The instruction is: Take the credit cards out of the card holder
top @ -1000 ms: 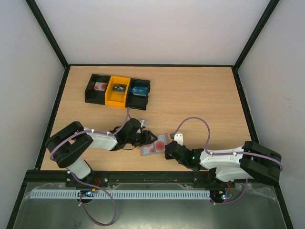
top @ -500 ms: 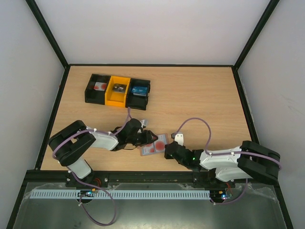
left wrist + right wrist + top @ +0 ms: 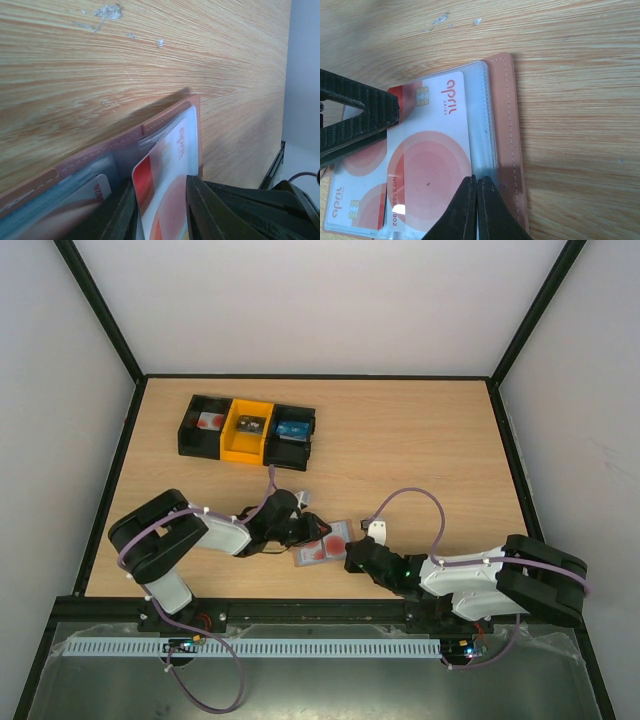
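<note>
The row of bins (image 3: 247, 430) is standing at the far left of the table (image 3: 430, 450), well apart from both arms. The left gripper (image 3: 161, 184) and the right gripper (image 3: 476, 181) are crowding the card holder (image 3: 507, 125) from opposite sides.

The card holder is lying open near the table's near edge, between the two arms. Open wood is extending beyond it and to the right.

Two credit cards (image 3: 432, 150) are sitting in its clear pockets, one per panel. The left fingers (image 3: 365, 107) are straddling a corner of the card nearer the brown rim; whether they are clamping it cannot be told. The right gripper's fingers are pressed together, tips resting on the pocket edge.

The bins are holding a red-and-white item, a dark item and a blue item.
</note>
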Available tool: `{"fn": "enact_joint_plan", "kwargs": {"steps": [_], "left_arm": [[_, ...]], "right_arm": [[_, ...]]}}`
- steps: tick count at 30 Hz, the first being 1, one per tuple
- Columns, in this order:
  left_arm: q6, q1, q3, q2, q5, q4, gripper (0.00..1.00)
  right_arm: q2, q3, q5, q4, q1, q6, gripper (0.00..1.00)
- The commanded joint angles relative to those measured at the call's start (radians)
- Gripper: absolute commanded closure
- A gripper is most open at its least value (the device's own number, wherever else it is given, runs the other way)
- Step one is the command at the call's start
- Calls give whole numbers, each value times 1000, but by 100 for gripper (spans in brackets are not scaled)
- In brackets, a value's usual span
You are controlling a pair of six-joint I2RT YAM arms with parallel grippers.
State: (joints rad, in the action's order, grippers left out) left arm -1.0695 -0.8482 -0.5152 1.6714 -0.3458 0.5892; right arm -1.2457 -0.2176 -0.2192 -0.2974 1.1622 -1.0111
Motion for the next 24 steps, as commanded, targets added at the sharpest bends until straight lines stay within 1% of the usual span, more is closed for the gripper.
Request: {"fn": "enact_joint_plan", "kwargs": {"steps": [1, 7, 14, 17, 19, 21, 22, 24], "left_arm": [[-12, -9, 18, 12, 8, 47, 75], [-15, -8, 28, 2, 18, 37, 97], [-26, -9, 47, -9, 4, 56, 97], [-6, -4, 47, -17, 9, 33, 97], [1, 0, 49, -26, 10, 23, 94], [4, 4, 55, -33, 9, 22, 93], [7, 4, 57, -37, 8, 23, 96], [11, 6, 59, -46, 8, 17, 97]], "right_arm": [[-23, 30, 14, 37, -4, -23, 97], [-20, 33, 8, 35, -4, -24, 97], [-31, 38, 2, 28, -3, -30, 97], [-31, 37, 3, 30, -3, -29, 97], [-29, 38, 2, 32, -4, -30, 97], [-26, 40, 1, 31, -4, -32, 97], [-24, 40, 0, 31, -4, -32, 97], [-21, 43, -2, 31, -4, -33, 97]]}}
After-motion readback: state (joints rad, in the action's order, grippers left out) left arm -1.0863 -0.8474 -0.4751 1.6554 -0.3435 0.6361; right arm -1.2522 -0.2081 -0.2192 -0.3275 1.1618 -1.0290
